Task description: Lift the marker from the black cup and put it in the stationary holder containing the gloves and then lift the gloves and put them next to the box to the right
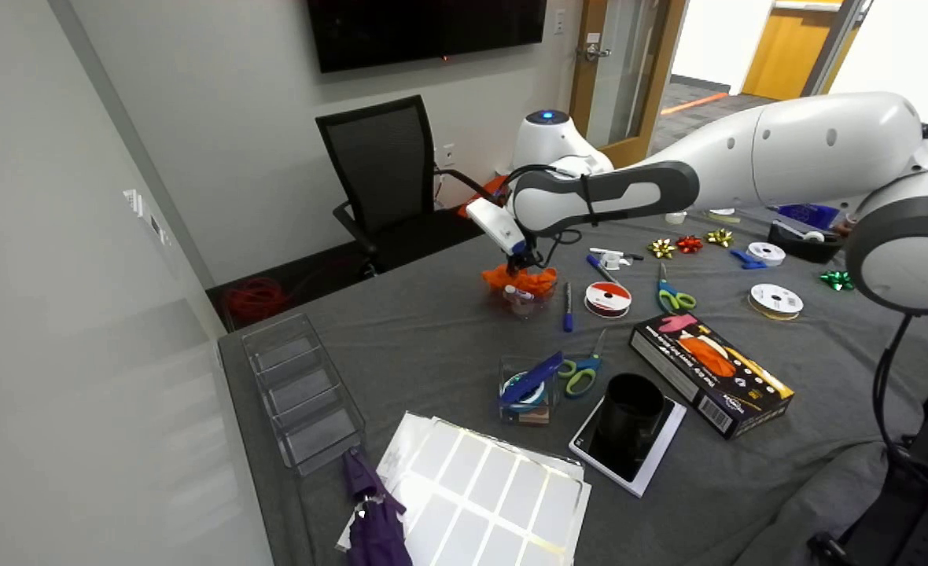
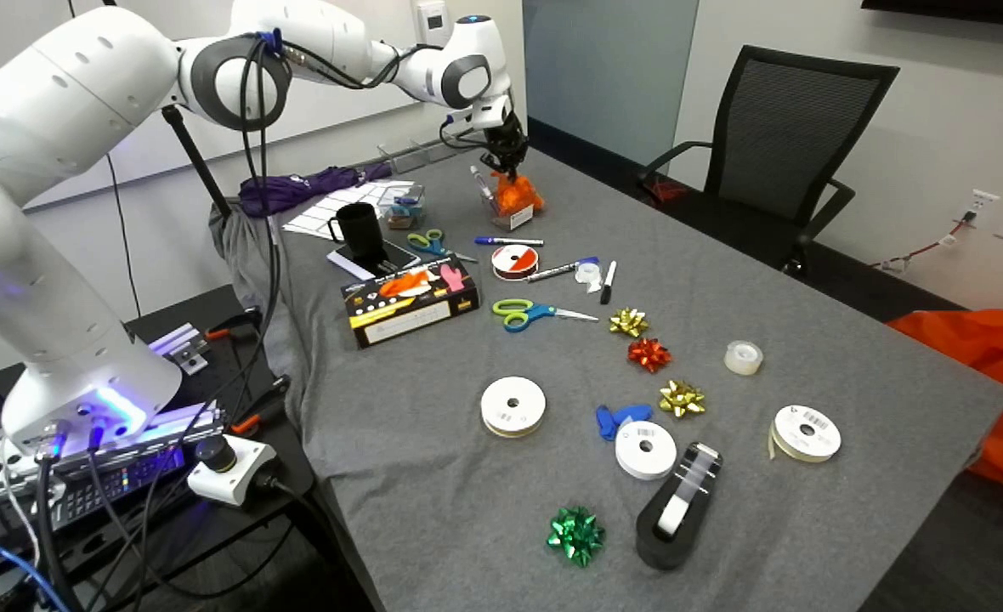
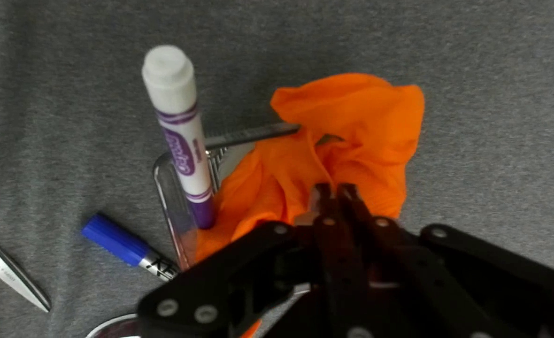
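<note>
Gloves (image 3: 286, 169) share the clear holder (image 3: 253, 134) with the leaning marker (image 3: 180, 141); the jaws of my gripper (image 3: 335, 190) seem clamped on a glove fold. I judge this the glove step; next I should lift straight up, then toward the box (image 1: 712, 373).

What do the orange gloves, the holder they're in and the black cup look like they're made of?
The orange gloves look like thin, matte rubber, perhaps latex or nitrile: soft folds, little shine. The holder is likely clear, glossy plastic: see-through walls, bright edges. The black cup looks smooth and rigid, with a loop handle: ceramic or plastic, I can't tell.
</note>
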